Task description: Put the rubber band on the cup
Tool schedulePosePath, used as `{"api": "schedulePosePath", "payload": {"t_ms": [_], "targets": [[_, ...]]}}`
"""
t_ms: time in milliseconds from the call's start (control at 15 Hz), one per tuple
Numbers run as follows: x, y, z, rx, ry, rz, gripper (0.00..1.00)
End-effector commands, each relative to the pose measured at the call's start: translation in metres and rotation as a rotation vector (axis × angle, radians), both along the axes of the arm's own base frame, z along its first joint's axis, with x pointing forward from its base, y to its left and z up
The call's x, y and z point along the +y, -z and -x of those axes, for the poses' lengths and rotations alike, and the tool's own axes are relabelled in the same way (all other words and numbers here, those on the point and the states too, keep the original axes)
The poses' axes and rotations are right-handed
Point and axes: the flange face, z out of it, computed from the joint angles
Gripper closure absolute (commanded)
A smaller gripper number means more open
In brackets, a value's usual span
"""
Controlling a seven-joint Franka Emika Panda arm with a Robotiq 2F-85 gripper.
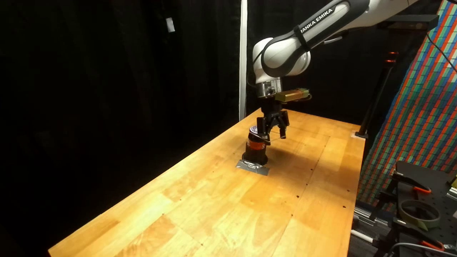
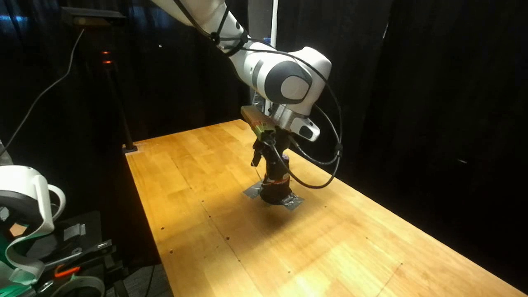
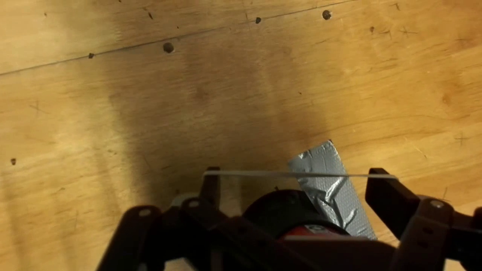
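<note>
Near one long edge of the bench (image 1: 250, 203), by the black cup (image 1: 254, 146), wide-spread fingers (image 3: 391, 199) stretch the rubber band (image 3: 278, 174), probably light, springy and best held from inside.

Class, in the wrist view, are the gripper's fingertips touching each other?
No: the fingers stand wide apart, with the rubber band spanning the gap.

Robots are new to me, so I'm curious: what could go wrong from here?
The rubber band is stretched between the fingertips of the open gripper, so it might slip off one and snap away.
In an exterior view, one finger overlaps the cup; whether they touch is unclear, but moving sideways or down there could knock it.
Silver tape sits at the cup's base; if that is what holds it, a hard push might loosen it.
</note>
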Motion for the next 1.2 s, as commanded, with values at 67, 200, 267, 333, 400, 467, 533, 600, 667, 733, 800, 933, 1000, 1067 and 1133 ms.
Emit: {"api": "schedulePosePath", "payload": {"t_ms": [67,200,267,333,400,467,533,600,667,733,800,933,1000,1067,1133], "targets": [[-0.007,-0.001,0.049,-0.039,0.004,-0.024,0.25],[-0.008,-0.005,0.065,-0.09,0.007,-0.016,0.32],[-0.008,-0.007,0.072,-0.118,0.009,-0.012,0.42],[-0.007,-0.011,0.078,-0.159,0.013,-0.01,0.49],[-0.007,-0.015,0.085,-0.203,0.017,-0.006,0.58],[-0.006,-0.019,0.092,-0.252,0.021,0.0,0.65],[-0.005,-0.022,0.1,-0.301,0.025,0.008,0.72],[-0.005,-0.023,0.109,-0.35,0.025,0.015,0.8],[-0.003,-0.023,0.117,-0.412,0.027,0.015,0.87],[-0.001,-0.027,0.125,-0.475,0.032,0.017,0.94],[0.002,-0.025,0.132,-0.527,0.03,0.019,0.94],[0.011,-0.025,0.142,-0.642,0.024,0.025,0.99],[0.016,-0.016,0.148,-0.683,0.024,0.021,0.96],[0.02,-0.011,0.155,-0.72,0.02,0.022,0.95],[0.023,-0.005,0.159,-0.759,0.021,0.02,0.94]]}}
